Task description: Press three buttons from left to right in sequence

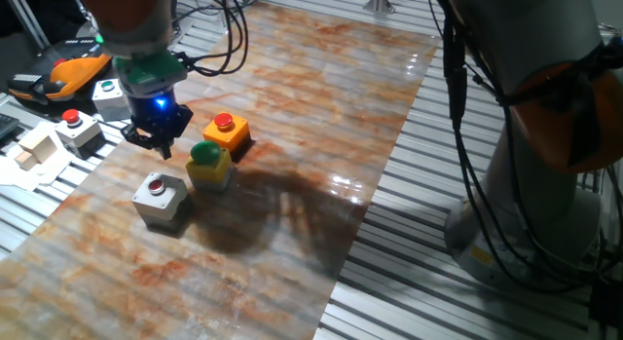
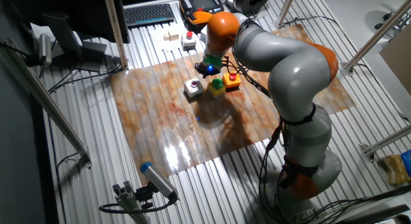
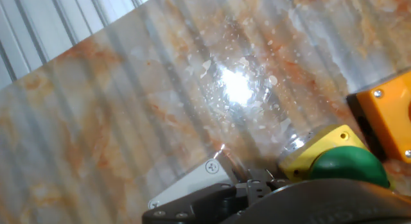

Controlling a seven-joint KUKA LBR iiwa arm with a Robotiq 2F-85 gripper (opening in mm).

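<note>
Here the claw [image 1: 162, 138] hangs over the marbled surface [image 1: 292, 135], touching nothing; it is closed. Just beside it sit the yellow box with green button [image 1: 207, 163], orange box [image 1: 227, 131] and grey box [image 1: 161, 197].

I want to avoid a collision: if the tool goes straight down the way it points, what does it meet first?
Probably the bare mat, just behind the yellow box and grey box; the tool seems beside them, but depth is unclear.
</note>
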